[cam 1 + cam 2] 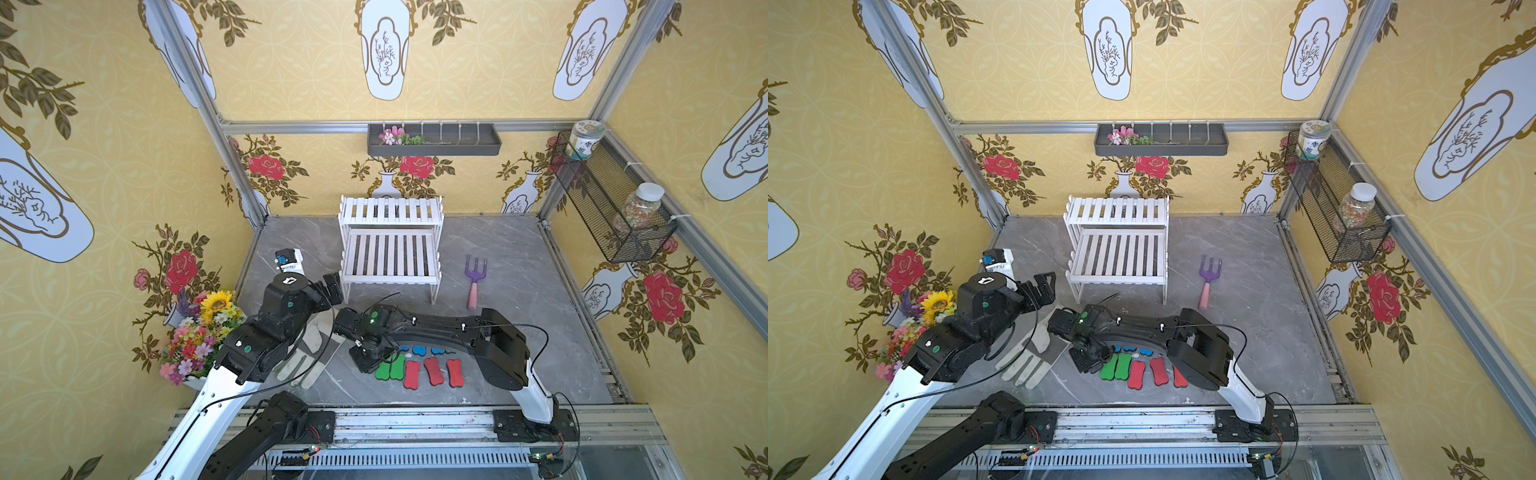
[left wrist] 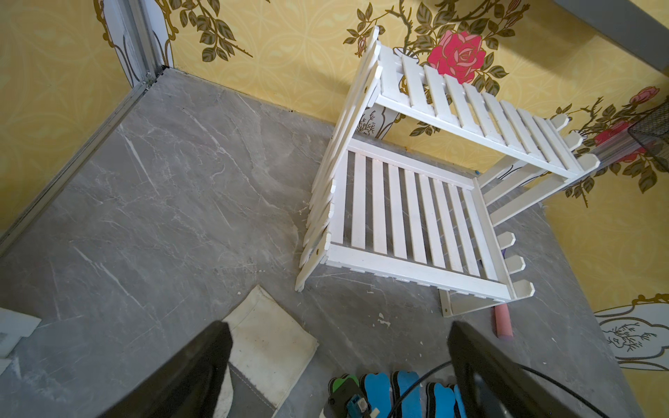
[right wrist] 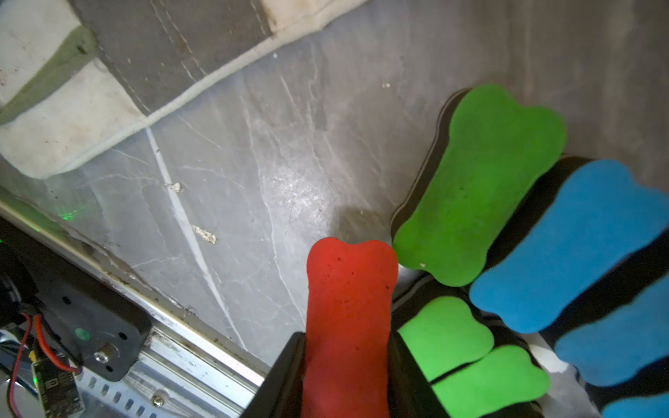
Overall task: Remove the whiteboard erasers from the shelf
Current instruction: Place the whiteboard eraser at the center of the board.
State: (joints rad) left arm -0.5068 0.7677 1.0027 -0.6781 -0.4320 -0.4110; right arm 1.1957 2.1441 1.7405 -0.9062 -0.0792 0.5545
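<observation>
Nearly done: white two-tier slatted shelf (image 1: 388, 279) bare, coloured bone-shaped foam erasers (image 1: 433, 371) grouped on grey marbled table (image 1: 519, 332), right claw (image 3: 345, 340) clamped on one red eraser (image 3: 349, 286), left claw (image 2: 338, 327) apart.

The left gripper (image 1: 332, 286) is held wide open near the front left corner of the shelf (image 1: 390, 245), while the right gripper (image 3: 347, 338) is lowered in front of the shelf, with a red eraser (image 3: 349, 289) gripped between its jaws.

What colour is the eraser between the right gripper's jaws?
Red; the eraser shows best in the right wrist view.
</observation>
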